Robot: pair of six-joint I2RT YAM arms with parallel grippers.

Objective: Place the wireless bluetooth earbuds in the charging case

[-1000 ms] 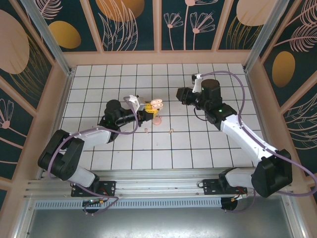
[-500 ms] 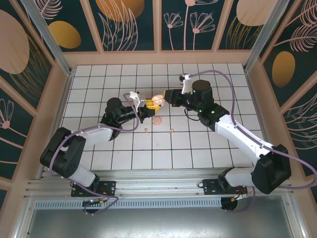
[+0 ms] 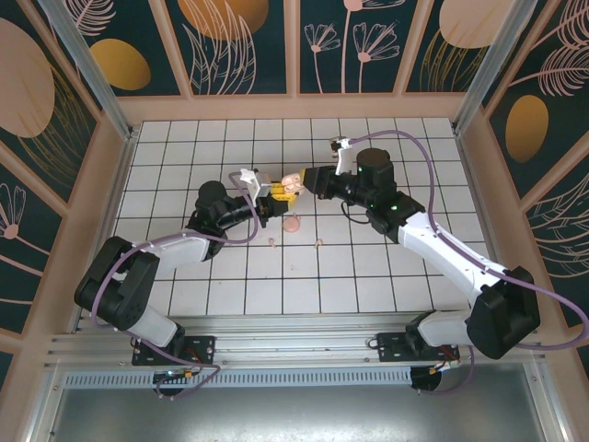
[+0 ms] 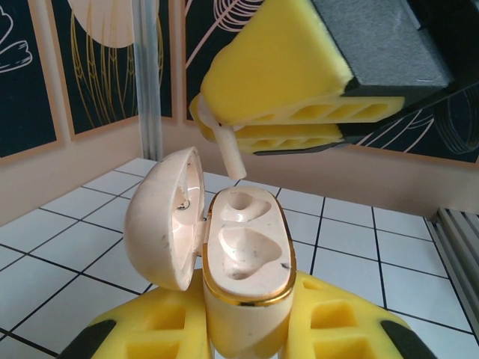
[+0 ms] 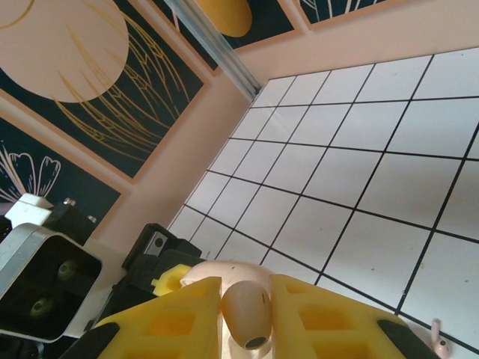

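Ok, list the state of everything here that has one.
charging case: lid open, both sockets empty, held upright.
earbud: gripped, stem down over the case, not seated.
left gripper: shut on the charging case.
right gripper: shut on the earbud.

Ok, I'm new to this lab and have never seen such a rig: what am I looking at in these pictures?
A left arm and a right arm are bolted at the near edge of a tiled table. One picture looks down from above; the other two come from a camera on each wrist, so they see the work up close. The left tool is shut on the charging case, whose lid stands open. The right tool is shut on an earbud, held close above the case's empty wells. On the tiles lie a small pink thing and two pale specks, too small to identify.
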